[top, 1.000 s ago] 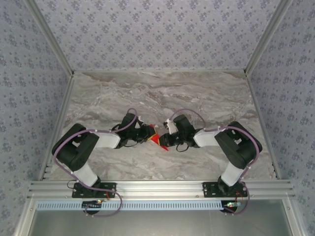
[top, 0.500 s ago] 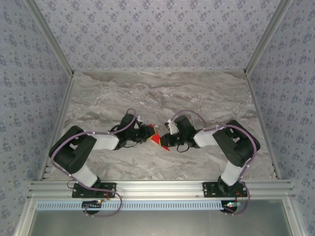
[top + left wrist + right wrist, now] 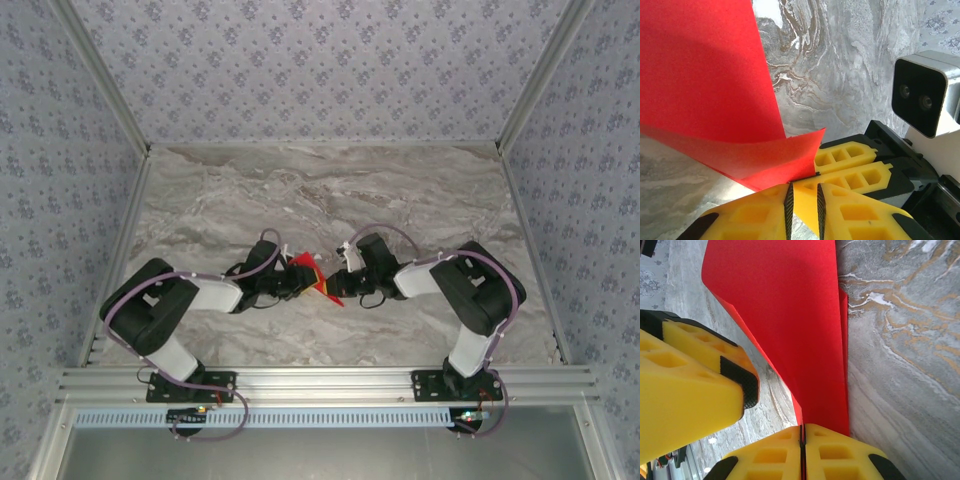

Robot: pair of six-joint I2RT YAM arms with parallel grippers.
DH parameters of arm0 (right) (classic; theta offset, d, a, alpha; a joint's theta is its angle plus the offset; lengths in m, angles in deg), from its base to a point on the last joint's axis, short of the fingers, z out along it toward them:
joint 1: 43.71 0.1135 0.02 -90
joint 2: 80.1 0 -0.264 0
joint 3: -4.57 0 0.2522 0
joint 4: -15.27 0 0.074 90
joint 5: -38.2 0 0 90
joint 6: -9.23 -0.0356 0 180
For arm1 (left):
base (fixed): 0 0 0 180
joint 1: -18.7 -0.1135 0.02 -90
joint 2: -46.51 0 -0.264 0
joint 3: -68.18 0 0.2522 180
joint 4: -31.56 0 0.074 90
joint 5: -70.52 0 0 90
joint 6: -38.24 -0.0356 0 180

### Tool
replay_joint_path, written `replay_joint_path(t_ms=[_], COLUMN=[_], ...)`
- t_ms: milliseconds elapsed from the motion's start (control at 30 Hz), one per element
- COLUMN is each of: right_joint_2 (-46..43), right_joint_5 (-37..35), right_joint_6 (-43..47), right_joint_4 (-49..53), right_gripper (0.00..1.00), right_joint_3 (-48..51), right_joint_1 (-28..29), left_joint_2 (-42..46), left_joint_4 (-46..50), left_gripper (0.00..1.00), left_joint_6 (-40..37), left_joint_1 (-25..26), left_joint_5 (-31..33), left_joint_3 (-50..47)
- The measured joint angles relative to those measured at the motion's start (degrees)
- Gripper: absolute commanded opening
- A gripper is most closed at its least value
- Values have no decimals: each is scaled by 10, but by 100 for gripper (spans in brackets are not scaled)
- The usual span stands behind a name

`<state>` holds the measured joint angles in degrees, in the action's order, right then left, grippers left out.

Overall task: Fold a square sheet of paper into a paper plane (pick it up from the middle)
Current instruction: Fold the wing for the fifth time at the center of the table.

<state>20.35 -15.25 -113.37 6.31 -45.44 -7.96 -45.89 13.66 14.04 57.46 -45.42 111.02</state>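
1. Right gripper [image 3: 801, 437]: jaws pressed together, pinching the folded square sheet of paper [image 3: 790, 315] at their tips.
2. Left gripper [image 3: 804, 192]: jaws slightly apart, paper corner just ahead of their tips.

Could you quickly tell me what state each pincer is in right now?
Left pincer: slightly open, tips at the red paper.
Right pincer: closed on the red paper.

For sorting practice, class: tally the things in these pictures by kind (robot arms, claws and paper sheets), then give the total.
Robot arms: 2, left arm and right arm
Claws: 2, left claw and right claw
Red paper sheet: 1
Total: 5
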Motion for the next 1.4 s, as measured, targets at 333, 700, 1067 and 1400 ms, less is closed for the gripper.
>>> replay_joint_path(t_ms=[333, 700, 1067, 1400], right_joint_2=[2, 2, -11, -71], right_joint_5=[3, 4, 7, 2], right_joint_6=[0, 0, -1, 5], right_joint_4=[-2, -2, 22, 123], right_gripper=[9, 11, 21, 23], right_joint_3=[0, 0, -3, -5], right_joint_1=[0, 0, -1, -5], left_joint_2=[-15, -42, -60, -60], left_joint_4=[1, 1, -1, -1], left_gripper=[22, 20, 20, 20], left_joint_6=[-16, -24, -24, -27], left_joint_1=[0, 0, 0, 0], left_joint_5=[15, 17, 17, 17], left_joint_3=[29, 38, 41, 41])
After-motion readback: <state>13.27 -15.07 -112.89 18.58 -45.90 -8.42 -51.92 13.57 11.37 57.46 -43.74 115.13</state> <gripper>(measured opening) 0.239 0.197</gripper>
